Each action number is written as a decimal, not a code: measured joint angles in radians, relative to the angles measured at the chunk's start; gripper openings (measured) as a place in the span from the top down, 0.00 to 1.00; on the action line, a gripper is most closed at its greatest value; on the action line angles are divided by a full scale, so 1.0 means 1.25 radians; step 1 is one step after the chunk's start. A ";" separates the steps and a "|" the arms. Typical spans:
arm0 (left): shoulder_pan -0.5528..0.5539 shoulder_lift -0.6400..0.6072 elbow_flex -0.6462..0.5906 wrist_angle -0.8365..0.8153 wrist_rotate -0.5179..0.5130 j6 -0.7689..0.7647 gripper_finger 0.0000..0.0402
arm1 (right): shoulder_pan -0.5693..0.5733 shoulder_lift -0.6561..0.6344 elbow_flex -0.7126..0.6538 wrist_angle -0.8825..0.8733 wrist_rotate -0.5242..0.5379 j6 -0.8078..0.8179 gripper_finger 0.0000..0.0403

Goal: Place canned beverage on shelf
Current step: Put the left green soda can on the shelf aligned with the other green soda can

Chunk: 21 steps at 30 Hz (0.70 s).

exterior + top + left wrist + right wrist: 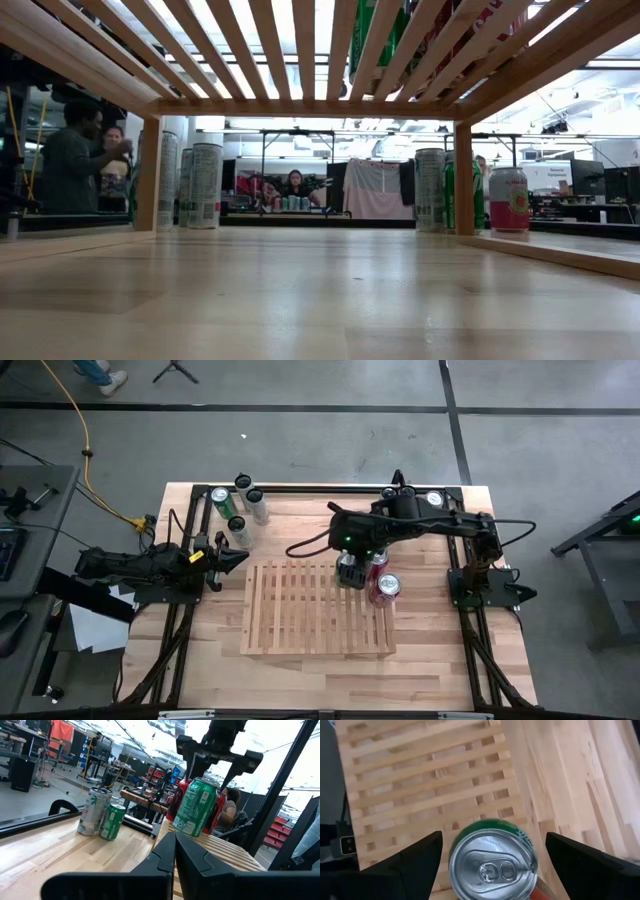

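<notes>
A green canned beverage stands on its base on the slatted wooden shelf, near the shelf's far right corner. My right gripper hovers over it, pointing steeply down and open. Its fingers stand wide on either side of the can's silver top without touching it. In the high view this gripper hides the can. My left gripper waits shut at the table's left side, pointing toward the shelf.
Two red cans stand right beside the green one at the shelf's right edge. Several more cans cluster at the table's far left. The shelf's left and near slats are bare. People sit in the room beyond.
</notes>
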 joint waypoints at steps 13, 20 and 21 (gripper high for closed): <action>0.000 0.000 0.000 0.000 0.000 0.000 0.99 | -0.029 -0.072 0.058 0.103 0.019 -0.028 0.15; 0.000 0.000 0.000 0.000 0.000 0.000 0.99 | -0.074 -0.134 0.058 0.082 0.146 -0.035 0.15; 0.000 0.000 0.000 0.000 0.000 0.000 0.99 | -0.080 -0.142 0.058 0.065 0.162 -0.034 0.15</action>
